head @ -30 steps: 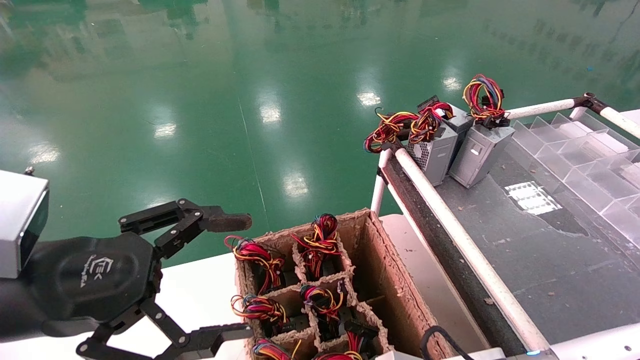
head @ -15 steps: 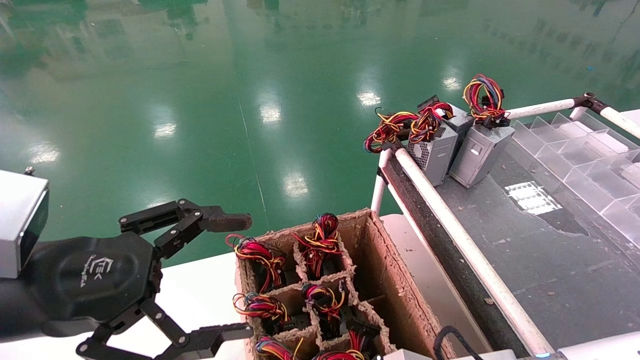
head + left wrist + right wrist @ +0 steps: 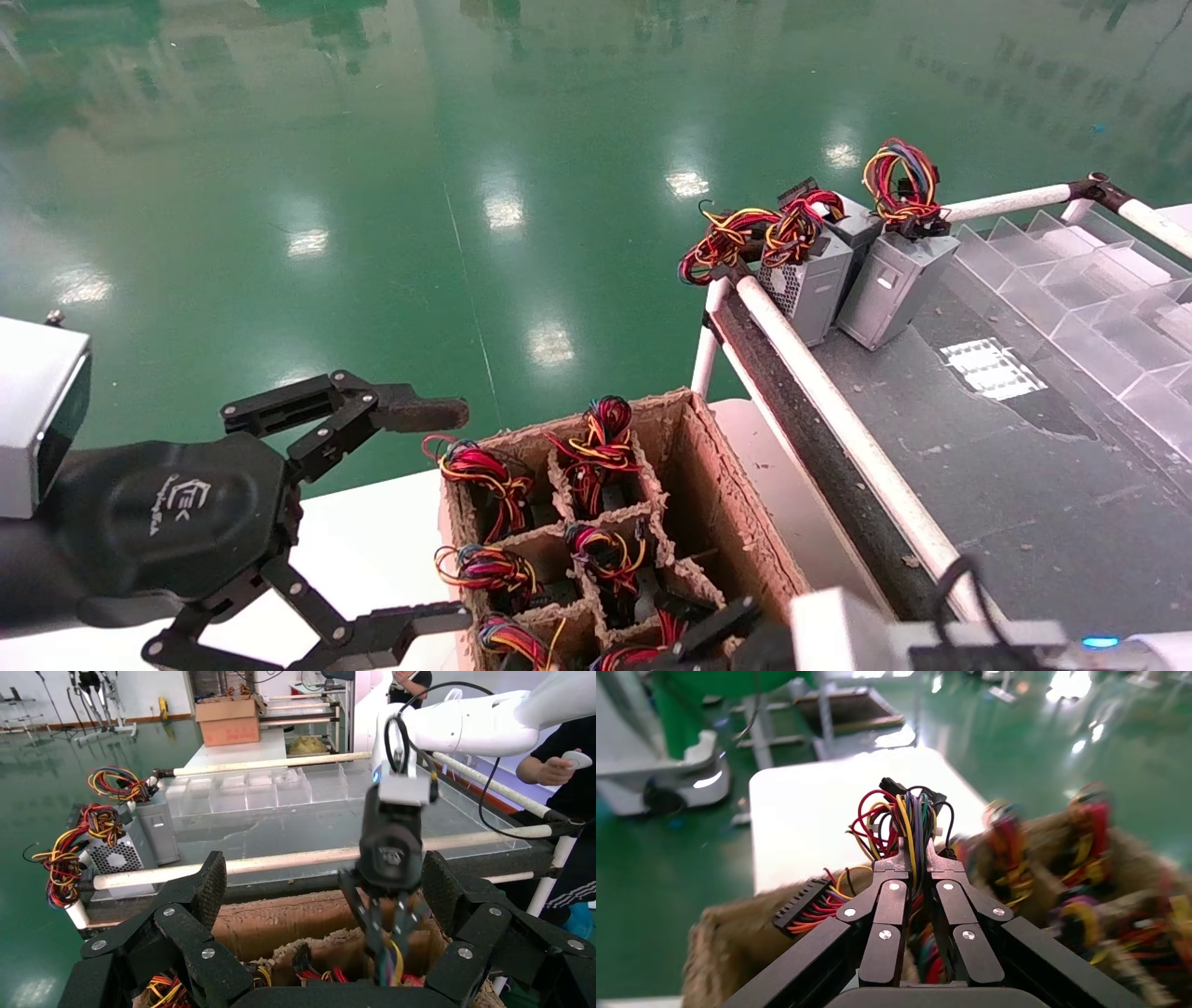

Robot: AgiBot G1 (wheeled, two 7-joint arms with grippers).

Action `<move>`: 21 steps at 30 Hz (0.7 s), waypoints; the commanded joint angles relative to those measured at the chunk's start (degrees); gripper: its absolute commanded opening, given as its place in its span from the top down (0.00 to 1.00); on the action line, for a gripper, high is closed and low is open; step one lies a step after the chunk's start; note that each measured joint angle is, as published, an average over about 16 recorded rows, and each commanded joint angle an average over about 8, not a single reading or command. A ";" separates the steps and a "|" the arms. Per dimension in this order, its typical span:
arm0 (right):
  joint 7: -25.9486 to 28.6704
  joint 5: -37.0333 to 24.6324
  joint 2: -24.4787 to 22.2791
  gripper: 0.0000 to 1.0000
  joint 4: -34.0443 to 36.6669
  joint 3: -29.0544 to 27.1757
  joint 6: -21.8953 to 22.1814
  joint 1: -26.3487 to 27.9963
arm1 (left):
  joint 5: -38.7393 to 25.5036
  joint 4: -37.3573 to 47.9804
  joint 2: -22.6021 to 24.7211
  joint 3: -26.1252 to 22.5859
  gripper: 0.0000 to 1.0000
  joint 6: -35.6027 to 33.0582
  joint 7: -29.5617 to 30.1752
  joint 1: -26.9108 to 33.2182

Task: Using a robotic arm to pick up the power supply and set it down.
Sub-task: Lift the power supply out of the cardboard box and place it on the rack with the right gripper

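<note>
Right gripper fingers pinched on power supply wires.

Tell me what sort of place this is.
Probably a factory or assembly workshop: a glossy green painted floor, a brown divided cardboard crate holding wired units, and grey metal power supplies with looped coloured wire bundles standing on a dark railed workbench.

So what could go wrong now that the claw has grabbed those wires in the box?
The right gripper is shut on the wire bundle, not on a metal body, so the power supply could swing or slip as it lifts. The cardboard box has tight cells, and neighbouring wire loops might snag. The left gripper hangs open beside the box, close enough to get bumped.
</note>
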State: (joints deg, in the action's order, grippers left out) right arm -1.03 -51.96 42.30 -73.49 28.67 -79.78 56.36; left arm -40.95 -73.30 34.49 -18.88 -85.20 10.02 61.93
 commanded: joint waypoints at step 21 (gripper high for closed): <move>-0.35 11.82 -5.04 1.00 2.96 -9.14 0.99 3.64 | 0.04 0.00 -0.02 -0.06 0.00 0.02 -0.03 0.01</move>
State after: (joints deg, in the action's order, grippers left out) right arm -1.53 -40.16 37.06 -70.50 19.43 -78.77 59.85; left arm -40.91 -73.30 34.47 -18.93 -85.17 9.99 61.94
